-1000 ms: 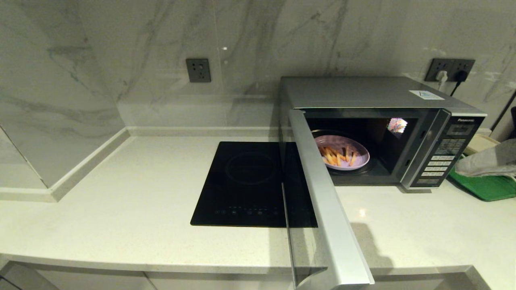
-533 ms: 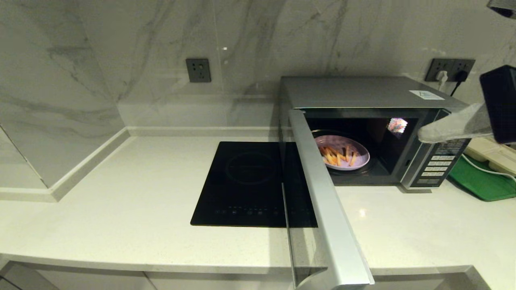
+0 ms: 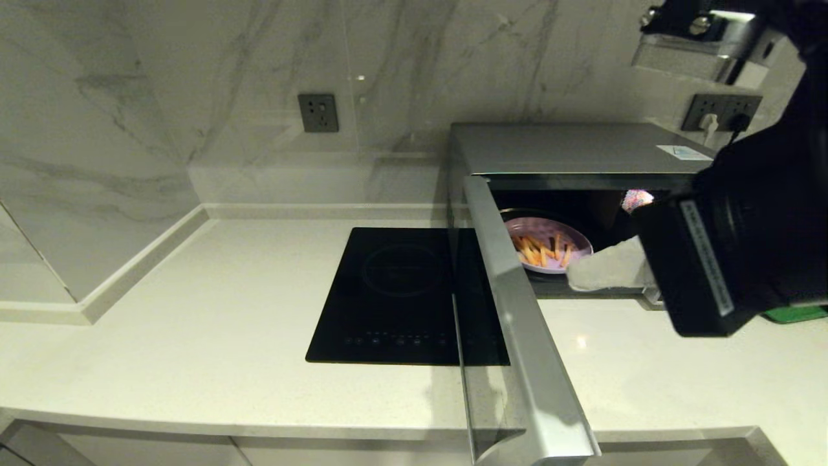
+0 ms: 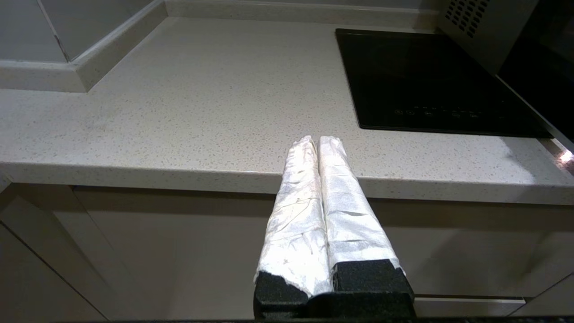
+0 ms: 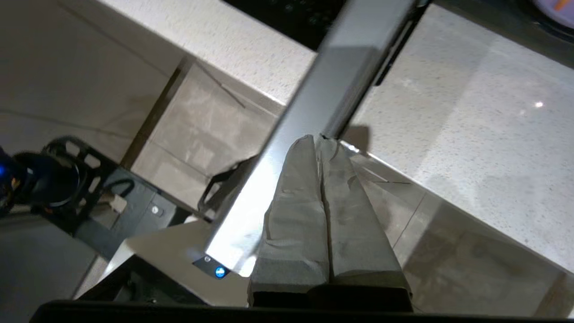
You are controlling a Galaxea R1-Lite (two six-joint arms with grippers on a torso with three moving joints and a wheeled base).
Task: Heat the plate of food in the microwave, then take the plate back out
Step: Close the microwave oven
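Head view: microwave (image 3: 582, 155) stands on the counter (image 3: 194, 336) with its door (image 3: 517, 336) swung fully open toward the robot. Plate of food (image 3: 547, 243) sits inside the cavity, on the turntable, orange-yellow sticks piled on its near half. Right gripper (image 3: 582, 270) hangs well in front of the cavity opening, near the open door's outer end, its wrapped tip only overlapping the plate's near right edge in this view; it is well clear of the rim. The black wrist body behind it covers the keypad side of the microwave. To the left of the gripper, beyond the open door, a black cooktop (image 3: 401, 291) lies flush in the counter. A wall socket (image 3: 318, 112) sits on the marble wall above the cooktop.

Left wrist view: left gripper (image 4: 318, 143) is parked low in front of the counter edge, fingers pressed together with nothing between them. Cooktop (image 4: 426, 80) lies well ahead of it — microwave side panel (image 4: 484, 27) beyond that.

Right wrist view: right gripper (image 5: 319, 140) has its two wrapped fingers closed flat against each other, empty. The tips lie over the silver edge of the door (image 5: 332, 80), with the counter (image 5: 448, 125) beside it — a sliver of the plate of food (image 5: 556, 6) shows at the frame corner.
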